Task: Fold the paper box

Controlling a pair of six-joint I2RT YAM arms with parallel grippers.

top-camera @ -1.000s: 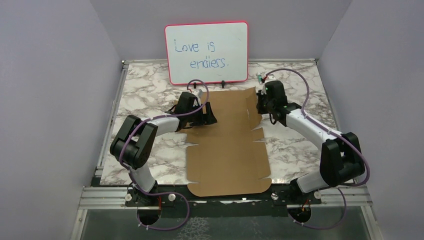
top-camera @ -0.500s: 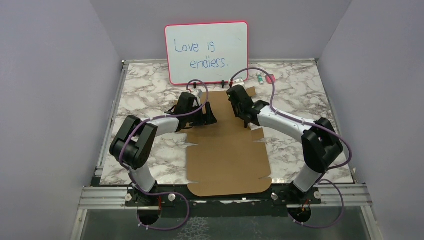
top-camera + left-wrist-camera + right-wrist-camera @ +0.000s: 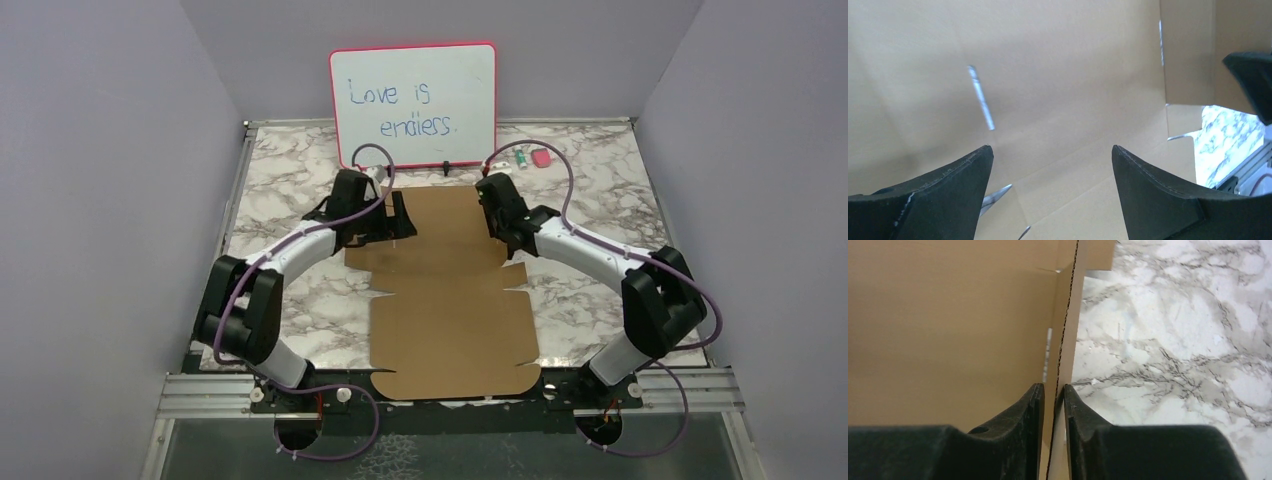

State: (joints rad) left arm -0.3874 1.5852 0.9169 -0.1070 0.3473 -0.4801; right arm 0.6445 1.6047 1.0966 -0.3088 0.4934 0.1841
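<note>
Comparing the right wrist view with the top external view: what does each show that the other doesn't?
Only the right wrist view: the right gripper has its fingers close on either side of a raised flap edge of the paper box; whether they pinch it is unclear. Only the top external view: the whiteboard, the left gripper with its jaws wide open over the far left corner, and the whole sheet lying mostly flat. Both: brown cardboard on the marble table.

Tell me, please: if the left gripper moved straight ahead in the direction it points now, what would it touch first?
Most likely the paper box: its flat brown panel fills the left wrist view straight ahead of the open left gripper. How far away the panel lies, I cannot tell.
</note>
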